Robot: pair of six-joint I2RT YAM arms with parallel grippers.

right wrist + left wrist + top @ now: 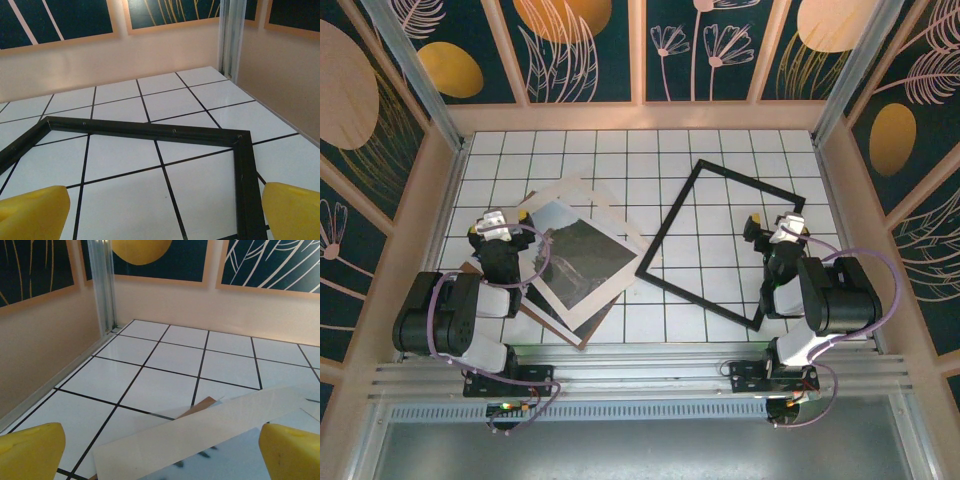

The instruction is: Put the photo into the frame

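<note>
Left tool: fingers spread wide, nothing between them, over the 9 o'clock corner of the photo.
Right tool: spread wide, empty, over the 3 o'clock corner of the frame.
Photo: flat and skewed on the bench's 9 o'clock half; cream mat shows at 12 o'clock, brown board at 6 o'clock.
Frame: flat, diamond-wise, at 3 o'clock of the photo, bare tiles inside.
Bench: white tiles, dark grid.
</note>
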